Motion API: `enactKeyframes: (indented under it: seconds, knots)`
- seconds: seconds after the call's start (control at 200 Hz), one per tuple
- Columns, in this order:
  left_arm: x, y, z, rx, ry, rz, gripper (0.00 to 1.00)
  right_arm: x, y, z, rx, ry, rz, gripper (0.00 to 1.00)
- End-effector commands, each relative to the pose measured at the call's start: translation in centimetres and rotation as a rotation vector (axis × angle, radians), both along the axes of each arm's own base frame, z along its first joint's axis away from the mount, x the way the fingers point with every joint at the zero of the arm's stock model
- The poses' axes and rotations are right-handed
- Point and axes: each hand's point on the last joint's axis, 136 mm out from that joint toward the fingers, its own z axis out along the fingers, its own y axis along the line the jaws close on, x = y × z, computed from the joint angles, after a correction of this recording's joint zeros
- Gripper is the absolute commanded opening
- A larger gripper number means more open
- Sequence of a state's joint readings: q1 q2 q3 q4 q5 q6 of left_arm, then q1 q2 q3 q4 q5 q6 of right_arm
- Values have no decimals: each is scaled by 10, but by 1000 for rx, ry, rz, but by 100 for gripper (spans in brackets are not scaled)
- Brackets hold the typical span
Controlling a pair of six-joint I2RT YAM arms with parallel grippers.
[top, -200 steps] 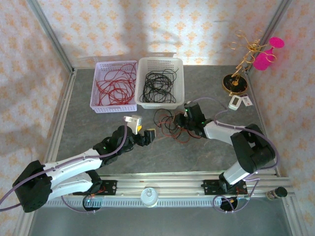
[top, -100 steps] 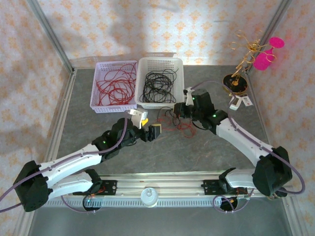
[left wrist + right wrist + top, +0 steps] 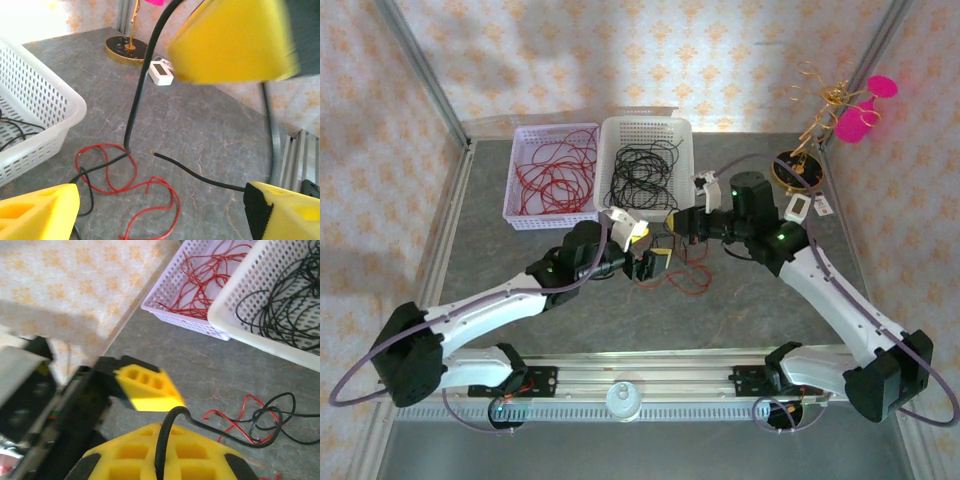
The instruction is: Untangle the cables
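A small clump of red and black cables (image 3: 686,272) lies on the grey table in front of the white basket. My right gripper (image 3: 678,222) hovers above it, shut on one black cable (image 3: 163,455) that runs between its yellow fingers (image 3: 125,460). That black cable (image 3: 134,112) rises steeply from the clump. A red cable (image 3: 131,184) loops loosely on the table beside a free black end (image 3: 190,172). My left gripper (image 3: 651,263) is open just left of the clump, high over the table, with its yellow fingers (image 3: 37,212) on either side of the red loops.
A lavender basket (image 3: 512,195) holds red cables and a white basket (image 3: 638,213) holds black ones at the back. A gold stand on a black base (image 3: 798,170), a pink object (image 3: 865,110) and a small white device (image 3: 798,208) stand at back right.
My right gripper has closed on the black cable and risen, swinging up and left with it. My left gripper has moved right toward the clump, staying open.
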State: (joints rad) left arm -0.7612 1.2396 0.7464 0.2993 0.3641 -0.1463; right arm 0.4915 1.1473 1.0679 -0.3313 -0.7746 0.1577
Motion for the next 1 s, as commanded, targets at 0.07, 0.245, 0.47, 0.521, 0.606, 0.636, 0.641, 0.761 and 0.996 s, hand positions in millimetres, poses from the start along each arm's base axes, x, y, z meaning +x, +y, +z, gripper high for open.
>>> enactKeyframes:
  seconds: [0.07, 0.245, 0.47, 0.521, 0.606, 0.636, 0.641, 0.761, 0.996]
  knots:
    - [24, -2, 32, -110, -221, 58, 86, -15, -1, 51, 75, -90, 60, 0]
    - [43, 3, 27, -173, -306, 153, 90, -24, -1, 94, 144, -146, 81, 0]
    - [78, -14, 5, -132, -298, 216, 85, -35, -3, 133, 194, -191, 102, 0]
    - [83, -14, -3, -141, -289, 244, 85, -38, -4, 147, 211, -214, 104, 0]
    - [88, -14, -20, -160, -267, 269, 83, -43, -6, 172, 240, -260, 110, 0]
    - [90, -13, -25, -166, -257, 277, 82, -46, -7, 182, 251, -282, 109, 0]
    - [90, -14, -26, -166, -256, 277, 82, -46, -7, 184, 252, -285, 109, 0]
    - [91, -14, -49, -192, -210, 288, 78, -51, -16, 225, 289, -376, 70, 0]
    - [87, -9, -82, -192, -133, 300, 77, -52, -39, 296, 366, -520, -65, 0]
